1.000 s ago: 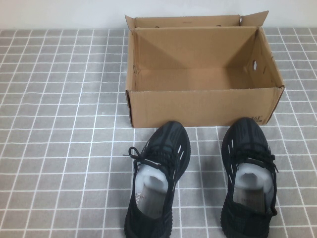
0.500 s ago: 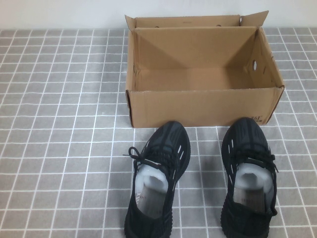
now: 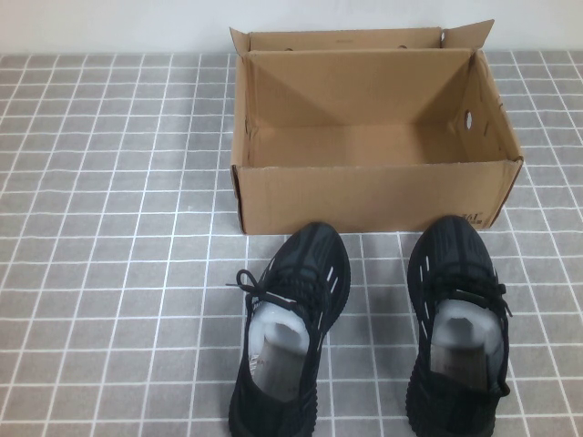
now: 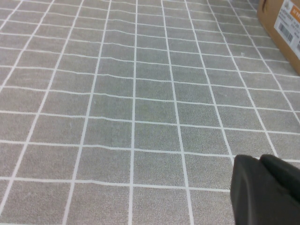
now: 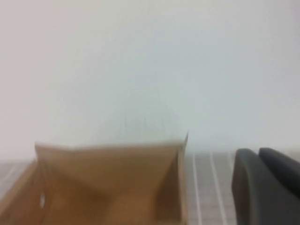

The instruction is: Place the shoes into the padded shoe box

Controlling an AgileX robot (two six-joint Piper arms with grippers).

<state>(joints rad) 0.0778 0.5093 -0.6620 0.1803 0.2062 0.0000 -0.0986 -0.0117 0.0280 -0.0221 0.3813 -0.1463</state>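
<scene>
Two black knit sneakers stand side by side on the tiled table, toes pointing at the box: the left shoe (image 3: 290,337) and the right shoe (image 3: 458,328), each with white paper stuffing inside. The open brown cardboard shoe box (image 3: 364,196) stands just beyond them and looks empty. Neither arm shows in the high view. My left gripper (image 4: 260,159) is shut and empty, low over bare tiles, with a corner of the box (image 4: 283,23) far ahead. My right gripper (image 5: 258,152) is shut and empty, held up and facing the box (image 5: 108,187) from a distance.
The grey tiled table cover (image 3: 109,228) stretches to the left and right of the box and shoes. A pale wall (image 3: 118,27) runs behind the box. The box's back flaps stand upright.
</scene>
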